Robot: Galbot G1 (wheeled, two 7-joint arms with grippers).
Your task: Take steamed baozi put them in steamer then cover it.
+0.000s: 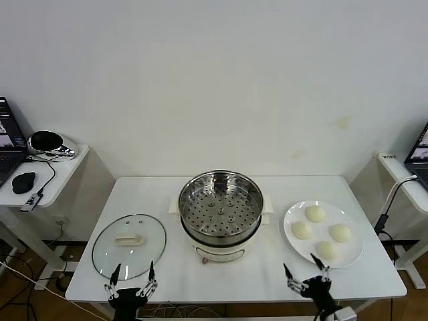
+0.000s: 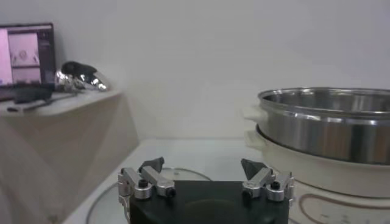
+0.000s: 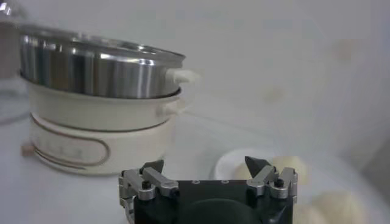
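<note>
The steamer [image 1: 221, 214] stands uncovered at the table's middle, its perforated tray bare; it also shows in the left wrist view [image 2: 323, 131] and the right wrist view [image 3: 100, 73]. Several steamed baozi [image 1: 315, 214] lie on a white plate [image 1: 294, 244] to its right; some show in the right wrist view [image 3: 335, 204]. The cover [image 1: 129, 245], a glass lid, lies flat on the table left of the steamer. My left gripper [image 1: 134, 273] is open and empty at the front edge, near the cover. My right gripper [image 1: 305, 269] is open and empty at the front edge, near the plate.
A side table at the left holds a laptop [image 1: 8, 150], a mouse [image 1: 23, 180] and a shiny helmet-like object [image 1: 47, 142]. Another side table with a laptop [image 1: 418, 160] and a cable stands at the right. The white wall is close behind the table.
</note>
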